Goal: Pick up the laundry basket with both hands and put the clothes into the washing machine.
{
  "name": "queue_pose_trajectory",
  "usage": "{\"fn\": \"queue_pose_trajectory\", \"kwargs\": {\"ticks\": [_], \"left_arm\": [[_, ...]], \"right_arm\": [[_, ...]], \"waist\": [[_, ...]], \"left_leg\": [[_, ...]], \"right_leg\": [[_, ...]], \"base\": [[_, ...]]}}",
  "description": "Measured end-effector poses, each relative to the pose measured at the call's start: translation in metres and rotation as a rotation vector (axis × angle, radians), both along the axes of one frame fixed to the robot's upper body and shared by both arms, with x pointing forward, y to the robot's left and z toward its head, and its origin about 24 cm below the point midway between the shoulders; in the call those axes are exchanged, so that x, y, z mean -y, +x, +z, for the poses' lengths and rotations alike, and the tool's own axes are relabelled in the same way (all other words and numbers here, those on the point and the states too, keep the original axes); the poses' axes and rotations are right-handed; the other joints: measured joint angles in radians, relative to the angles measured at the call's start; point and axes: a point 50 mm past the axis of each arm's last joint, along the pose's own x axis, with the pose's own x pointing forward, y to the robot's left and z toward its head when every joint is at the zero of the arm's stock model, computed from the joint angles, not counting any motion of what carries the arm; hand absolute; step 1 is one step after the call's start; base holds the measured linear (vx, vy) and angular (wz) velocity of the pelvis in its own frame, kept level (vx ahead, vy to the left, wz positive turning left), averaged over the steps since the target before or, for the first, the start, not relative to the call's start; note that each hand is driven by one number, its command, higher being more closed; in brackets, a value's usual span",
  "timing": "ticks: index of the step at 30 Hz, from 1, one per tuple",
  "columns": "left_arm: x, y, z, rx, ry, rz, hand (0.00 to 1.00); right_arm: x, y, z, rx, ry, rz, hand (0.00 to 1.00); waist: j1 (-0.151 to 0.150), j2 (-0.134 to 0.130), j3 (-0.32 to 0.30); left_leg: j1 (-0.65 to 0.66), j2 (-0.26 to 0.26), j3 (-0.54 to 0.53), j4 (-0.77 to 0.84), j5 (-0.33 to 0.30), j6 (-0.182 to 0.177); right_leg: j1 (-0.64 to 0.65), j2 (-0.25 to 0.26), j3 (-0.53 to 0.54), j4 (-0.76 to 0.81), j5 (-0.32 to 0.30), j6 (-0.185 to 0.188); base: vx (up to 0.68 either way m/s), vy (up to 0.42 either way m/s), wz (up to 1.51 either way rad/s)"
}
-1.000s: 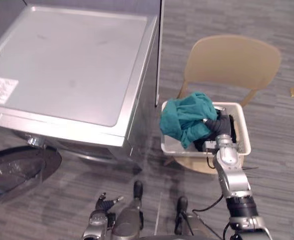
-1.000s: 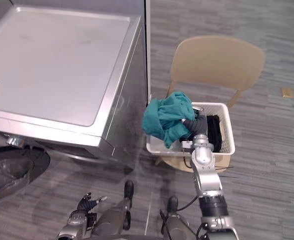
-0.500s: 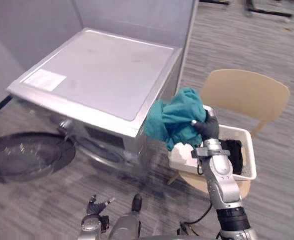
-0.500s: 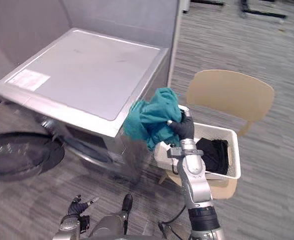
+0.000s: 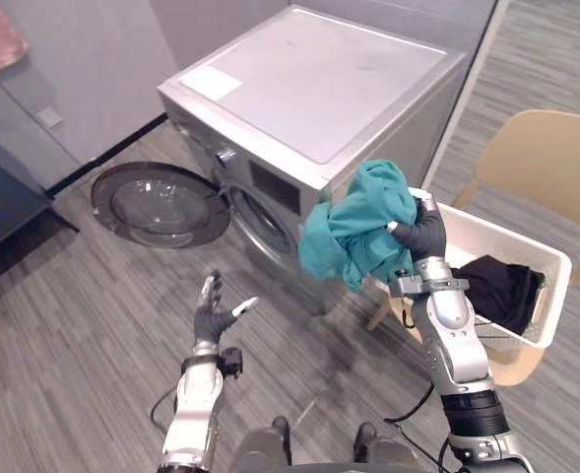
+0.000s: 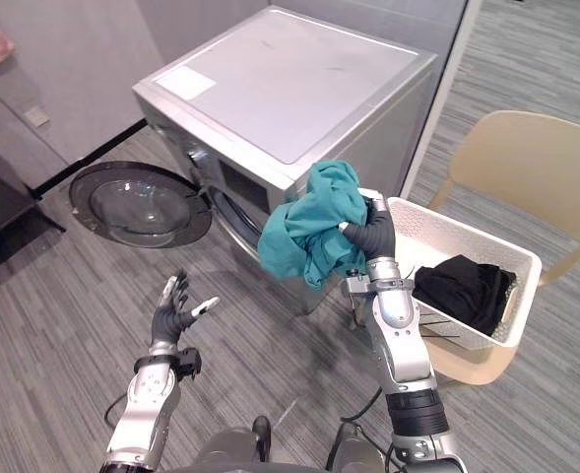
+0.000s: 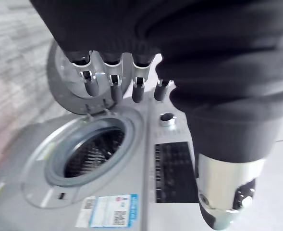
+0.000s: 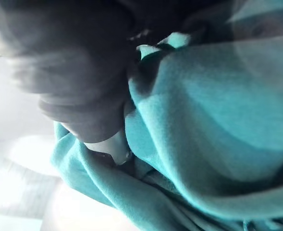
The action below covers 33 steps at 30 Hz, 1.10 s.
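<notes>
While your right hand (image 5: pixel 419 236) is clenched round the teal garment (image 5: pixel 358 232), held in the air, the laundry basket (image 5: pixel 486 235) sits just behind that hand on a chair (image 5: pixel 546 148), black garment (image 5: pixel 501 291) inside. Left hand (image 5: pixel 211 315): fingers spread, empty, washing machine (image 5: pixel 319 79) with open door (image 5: pixel 157 204) beyond it.

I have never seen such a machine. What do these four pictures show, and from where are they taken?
This is a humanoid robot doing laundry. Two pictures come from cameras in its head, looking down; two come from cameras on its wrists. Its right hand grips a teal garment, held up near the white laundry basket of black clothes, which sits on a beige chair. Its left hand is open and empty. The washing machine stands ahead, its round door swung open; the left wrist view shows the drum opening.
</notes>
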Motion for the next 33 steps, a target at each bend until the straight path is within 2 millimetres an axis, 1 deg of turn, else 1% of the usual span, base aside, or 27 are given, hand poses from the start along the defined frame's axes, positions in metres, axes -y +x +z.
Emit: {"fn": "queue_pose_trajectory", "kwargs": {"ticks": [1,2,3,4,5,6,7,8,9,10,11,14,15,22,25,27,28,29,31,32,33], "left_arm": [[0.005,0.002,0.005,0.023,0.006,-0.028,0.0],[0.014,0.005,0.012,0.059,0.016,-0.082,0.0],[0.02,0.008,0.016,0.081,0.036,-0.124,0.0],[0.025,0.009,0.018,0.091,0.038,-0.144,0.0],[0.029,0.011,0.021,0.105,0.058,-0.172,0.0],[0.032,0.012,0.023,0.115,0.074,-0.188,0.0],[0.034,0.014,0.024,0.12,0.077,-0.198,0.0],[0.037,0.016,0.025,0.129,0.091,-0.213,0.0],[0.037,0.017,0.025,0.132,0.099,-0.215,1.0],[0.039,0.019,0.024,0.131,0.111,-0.221,1.0],[0.04,0.021,0.024,0.13,0.116,-0.226,1.0],[0.042,0.025,0.017,0.107,0.141,-0.222,1.0],[0.042,0.026,0.016,0.106,0.147,-0.211,1.0],[0.038,0.028,0.019,0.123,0.154,-0.138,1.0],[0.028,0.026,0.015,0.109,0.158,-0.083,1.0],[0.016,0.021,0.008,0.071,0.138,-0.01,1.0],[0.012,0.02,0.006,0.061,0.133,0.01,1.0],[0.005,0.019,0.004,0.052,0.127,0.046,1.0],[-0.004,0.017,0.002,0.042,0.116,0.092,1.0],[-0.008,0.015,0.0,0.028,0.099,0.12,1.0],[-0.012,0.014,-0.005,0.004,0.083,0.144,1.0]], "right_arm": [[-0.002,0.0,0.0,0.001,-0.001,0.016,1.0],[-0.011,-0.001,-0.001,-0.001,-0.002,0.059,1.0],[-0.024,-0.003,-0.002,-0.004,0.001,0.114,1.0],[-0.032,-0.004,-0.003,-0.008,0.005,0.15,1.0],[-0.049,-0.004,-0.006,-0.022,0.004,0.223,1.0],[-0.07,-0.006,-0.009,-0.039,0.005,0.321,1.0],[-0.078,-0.007,-0.011,-0.045,0.005,0.36,1.0],[-0.094,-0.009,-0.013,-0.058,0.004,0.422,1.0],[-0.101,-0.01,-0.013,-0.065,0.009,0.453,1.0],[-0.11,-0.012,-0.015,-0.079,0.023,0.498,1.0],[-0.115,-0.014,-0.017,-0.087,0.026,0.521,1.0],[-0.123,-0.016,-0.027,-0.149,0.074,0.574,1.0],[-0.124,-0.017,-0.028,-0.159,0.09,0.584,0.0],[-0.123,-0.019,-0.031,-0.183,0.137,0.6,0.0],[-0.12,-0.023,-0.039,-0.205,0.144,0.585,0.0],[-0.11,-0.026,-0.049,-0.227,0.114,0.537,0.0],[-0.107,-0.026,-0.051,-0.225,0.09,0.522,0.0],[-0.1,-0.027,-0.054,-0.221,0.052,0.484,0.0],[-0.083,-0.022,-0.058,-0.211,-0.031,0.373,0.0],[-0.066,-0.018,-0.059,-0.204,-0.092,0.281,0.0],[-0.049,-0.015,-0.06,-0.197,-0.148,0.187,0.0]], "waist": [[-0.002,-0.001,-0.008],[-0.001,-0.014,-0.019],[0.006,-0.021,-0.026],[0.008,-0.023,-0.028],[0.009,-0.028,-0.031],[0.008,-0.031,-0.035],[0.009,-0.032,-0.036],[0.01,-0.035,-0.044],[0.01,-0.036,-0.051],[0.009,-0.039,-0.061],[0.011,-0.041,-0.063],[0.009,-0.046,-0.075],[0.008,-0.049,-0.079],[0.005,-0.053,-0.091],[0.007,-0.061,-0.098],[0.008,-0.062,-0.097],[0.007,-0.062,-0.097],[0.01,-0.063,-0.096],[0.011,-0.065,-0.091],[0.011,-0.063,-0.086],[0.009,-0.07,-0.08]], "left_leg": [[0.008,-0.001,-0.005,-0.035,0.009,-0.005],[0.012,-0.014,-0.016,-0.075,0.039,0.002],[0.013,-0.024,-0.026,-0.091,0.056,0.011],[0.02,-0.028,-0.031,-0.099,0.062,0.012],[0.037,-0.035,-0.034,-0.11,0.072,0.017],[0.05,-0.041,-0.036,-0.115,0.077,0.021],[0.055,-0.043,-0.038,-0.115,0.078,0.023],[0.06,-0.045,-0.04,-0.12,0.083,0.024],[0.062,-0.046,-0.042,-0.127,0.089,0.025],[0.064,-0.047,-0.048,-0.139,0.099,0.027],[0.069,-0.047,-0.05,-0.148,0.107,0.026],[0.083,-0.046,-0.051,-0.167,0.12,0.026],[0.082,-0.043,-0.051,-0.167,0.121,0.025],[0.085,-0.039,-0.056,-0.168,0.125,0.019],[0.074,-0.036,-0.068,-0.168,0.127,0.017],[0.042,-0.037,-0.094,-0.168,0.134,0.01],[0.031,-0.038,-0.105,-0.168,0.138,0.01],[0.002,-0.039,-0.127,-0.167,0.15,0.008],[-0.05,-0.044,-0.141,-0.168,0.176,0.006],[-0.078,-0.033,-0.057,-0.174,0.146,0.034],[-0.093,-0.015,0.089,-0.167,0.107,0.068]], "right_leg": [[0.0,-0.001,-0.011,-0.004,0.004,0.006],[0.001,-0.011,-0.022,-0.02,0.022,0.014],[0.011,-0.015,-0.03,-0.042,0.04,0.024],[0.021,-0.016,-0.033,-0.052,0.047,0.028],[0.038,-0.017,-0.034,-0.064,0.056,0.031],[0.051,-0.019,-0.033,-0.068,0.061,0.036],[0.057,-0.021,-0.034,-0.071,0.063,0.037],[0.063,-0.026,-0.035,-0.076,0.068,0.039],[0.063,-0.026,-0.036,-0.078,0.07,0.039],[0.063,-0.026,-0.038,-0.08,0.072,0.04],[0.066,-0.025,-0.04,-0.08,0.074,0.039],[0.072,-0.021,-0.037,-0.086,0.08,0.037],[0.072,-0.014,-0.035,-0.095,0.087,0.034],[0.091,0.002,-0.039,-0.129,0.103,0.029],[0.091,0.006,-0.05,-0.136,0.103,0.028],[0.081,0.008,-0.076,-0.136,0.103,0.028],[0.075,0.008,-0.088,-0.134,0.101,0.027],[0.057,0.004,-0.116,-0.122,0.095,0.026],[0.029,-0.017,-0.175,-0.098,0.081,0.022],[0.025,-0.028,-0.23,-0.089,0.077,0.021],[0.025,-0.051,-0.273,-0.092,0.077,0.024]], "base": [[-0.12,0.142,0.59],[-0.1,0.139,0.43],[-0.1,0.133,0.34],[-0.09,0.133,0.21],[-0.08,0.105,0.11],[-0.06,0.081,0.07],[-0.05,0.043,0.06],[-0.05,0.039,0.06],[-0.06,0.041,0.08],[-0.04,0.021,0.09],[-0.03,0.001,0.09],[-0.03,-0.003,-0.04],[-0.02,-0.01,-0.08],[0.0,-0.003,0.0],[0.03,-0.017,0.11],[0.01,-0.024,0.31],[0.0,-0.037,0.5],[0.0,-0.042,0.74],[-0.05,-0.008,0.91],[-0.06,0.026,1.16],[-0.01,0.036,1.2]]}}
